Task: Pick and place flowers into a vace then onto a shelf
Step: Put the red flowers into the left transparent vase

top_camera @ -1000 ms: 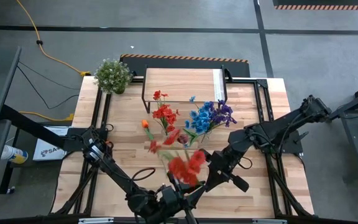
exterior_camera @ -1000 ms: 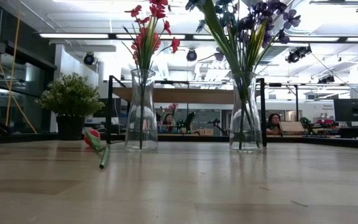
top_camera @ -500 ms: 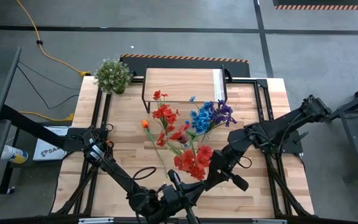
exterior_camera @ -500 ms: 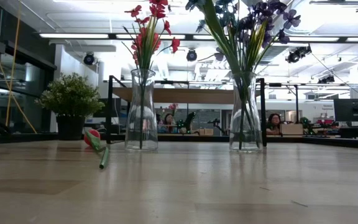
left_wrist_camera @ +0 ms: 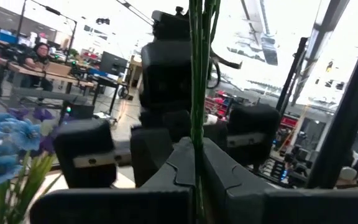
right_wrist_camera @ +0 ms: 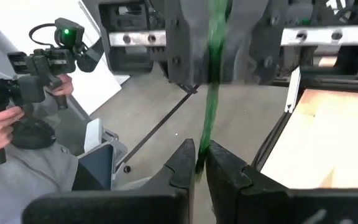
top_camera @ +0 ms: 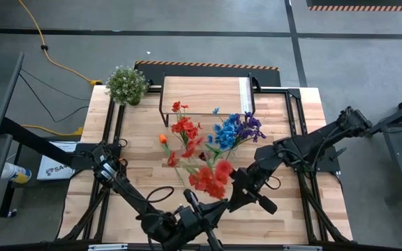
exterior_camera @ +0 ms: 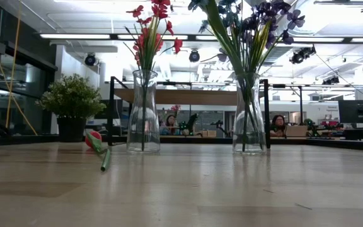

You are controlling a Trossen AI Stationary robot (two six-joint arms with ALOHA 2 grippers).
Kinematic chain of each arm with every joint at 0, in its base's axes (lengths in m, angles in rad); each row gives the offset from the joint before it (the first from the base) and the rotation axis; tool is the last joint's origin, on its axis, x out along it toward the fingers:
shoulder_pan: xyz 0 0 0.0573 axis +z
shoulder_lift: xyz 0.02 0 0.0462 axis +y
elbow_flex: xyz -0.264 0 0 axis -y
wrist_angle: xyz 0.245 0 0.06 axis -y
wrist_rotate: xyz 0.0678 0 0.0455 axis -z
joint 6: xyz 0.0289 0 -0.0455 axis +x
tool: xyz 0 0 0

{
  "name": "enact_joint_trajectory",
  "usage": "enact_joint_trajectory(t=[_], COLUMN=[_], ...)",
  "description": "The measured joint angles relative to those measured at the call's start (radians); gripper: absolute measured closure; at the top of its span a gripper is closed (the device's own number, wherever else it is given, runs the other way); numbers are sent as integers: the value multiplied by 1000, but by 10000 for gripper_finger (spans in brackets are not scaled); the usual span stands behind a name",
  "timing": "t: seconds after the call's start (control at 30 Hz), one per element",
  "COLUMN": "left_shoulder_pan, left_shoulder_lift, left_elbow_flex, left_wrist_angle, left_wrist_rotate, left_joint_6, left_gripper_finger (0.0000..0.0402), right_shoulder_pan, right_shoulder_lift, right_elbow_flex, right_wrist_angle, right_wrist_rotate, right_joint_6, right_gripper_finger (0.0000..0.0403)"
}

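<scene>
A bunch of red flowers (top_camera: 211, 178) on green stalks is held above the table's near middle by both grippers. My left gripper (top_camera: 192, 202) and my right gripper (top_camera: 234, 194) face each other, the left shut on the stalks and the right starting to open. Farther back stand two glass vases, one with red flowers (top_camera: 183, 129) and one with blue and purple flowers (top_camera: 236, 131). In the low view they show as the red vase (exterior_camera: 142, 113) and the blue vase (exterior_camera: 249, 113). One loose orange-red flower (top_camera: 162, 138) lies flat on the table. The shelf (top_camera: 204, 94) stands at the far edge. My left gripper (left_wrist_camera: 196, 168) pinches the green stalks (left_wrist_camera: 196, 134) between its two fingers, which lie across them. The bunch is lifted clear of the table. My right gripper (right_wrist_camera: 201, 163) has a green stalk (right_wrist_camera: 205, 140) between its two fingers. The stalk runs on from there to the left gripper's fingers.
A bushy potted plant (top_camera: 126, 84) stands at the far left corner, left of the shelf. Black frame rails run along both sides of the table. A person (right_wrist_camera: 17, 143) holding a device with a green light stands beside the table. Bare wood lies along the near edge (exterior_camera: 181, 189).
The red bunch has swayed between the two grippers: its blooms swung toward the table's right, then back toward the left. The left gripper has closed on the stalks near the table's near edge, and the right gripper is starting to open. The vases and the loose flower have not moved.
</scene>
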Motion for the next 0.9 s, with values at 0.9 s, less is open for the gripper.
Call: enact_joint_trajectory(t=[0.9], left_shoulder_pan=[-48], left_shoulder_lift=[-77], left_elbow_flex=[1], left_wrist_angle=[44], left_wrist_rotate=[-336], left_joint_6=[360], left_gripper_finger=[365], right_shoulder_pan=[8], right_shoulder_lift=[1], right_elbow_flex=[-2], right_wrist_angle=[-94], right_wrist_rotate=[23], right_joint_6=[-2], right_gripper_finger=[374])
